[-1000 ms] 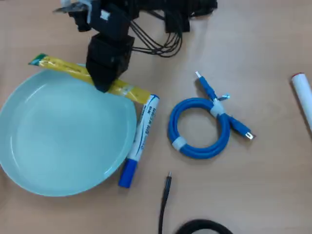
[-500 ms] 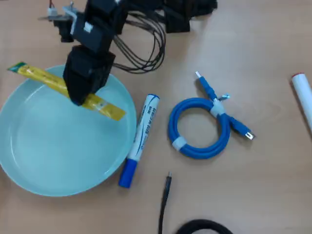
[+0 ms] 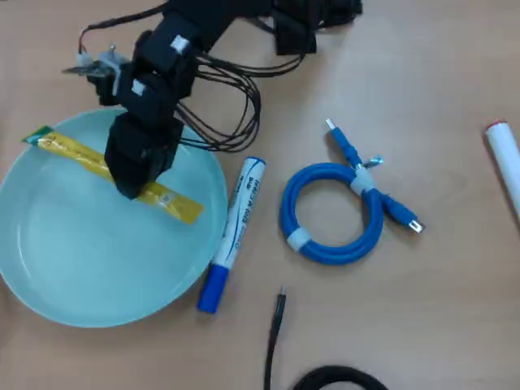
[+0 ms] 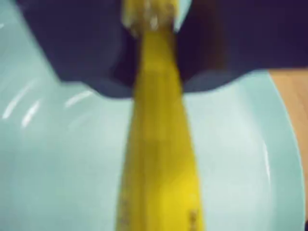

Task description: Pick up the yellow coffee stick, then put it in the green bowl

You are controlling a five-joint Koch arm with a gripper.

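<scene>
Overhead, left to right. Green bowl [image 3: 73, 268] at far left, widest item, resting on wooden table [image 3: 455, 309]. Yellow coffee stick [image 3: 175, 203] angled across bowl's upper half, green end at bowl's 10 o'clock rim, yellow end toward 3 o'clock, inside the rim. Gripper [image 3: 130, 192] over bowl at about 12 o'clock of its centre, clamped on stick near mid-length; black arm and cables running up toward 1 o'clock. Cannot tell whether stick touches bowl floor. Blue-capped white marker [image 3: 233, 230] just beside bowl's 3 o'clock rim, cap toward 6 o'clock. Black cable end [image 3: 276, 325] at 5 o'clock of marker. Coiled blue USB cable [image 3: 302, 240] right of marker, plugs pointing toward 11 and 4 o'clock. White cylinder [image 3: 505, 162] cut by right edge.

Wrist view, blurred: stick [image 4: 161, 173] running from 12 to 6 o'clock down frame centre, pinched between dark jaws at top, bowl [image 4: 57, 183] filling background, strip of table at right edge.
</scene>
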